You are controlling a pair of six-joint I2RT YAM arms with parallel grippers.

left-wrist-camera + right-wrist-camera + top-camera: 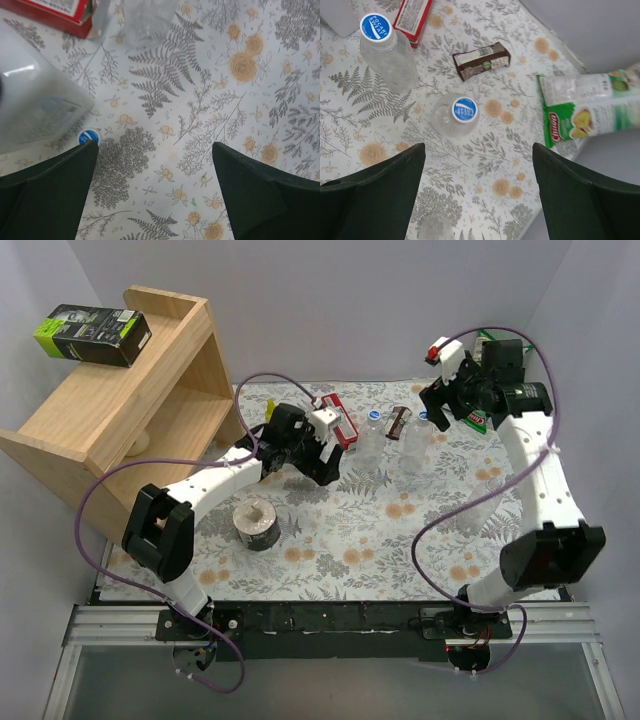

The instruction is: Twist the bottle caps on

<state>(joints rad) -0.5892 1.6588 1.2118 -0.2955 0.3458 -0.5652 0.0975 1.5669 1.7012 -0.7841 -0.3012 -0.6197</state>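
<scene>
L gripper [155, 145] apart, empty; loose cap [89, 136] off-centre by one finger [50, 190], nr table [200, 75] far edge. I fear closing nudges it away. R gripper [478, 146] apart over capped bottle [456, 117].

A lab booth, with white walls [350, 300] and aluminium rails [100, 625]

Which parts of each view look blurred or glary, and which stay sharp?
Left wrist view: the pale bottle beside the lens is a soft blur with a white glare streak, while the fern tablecloth is crisp. Right wrist view: the blue cap lettering reads sharply; the green snack bag is smeared. Top external view: even light, soft shadows.
</scene>
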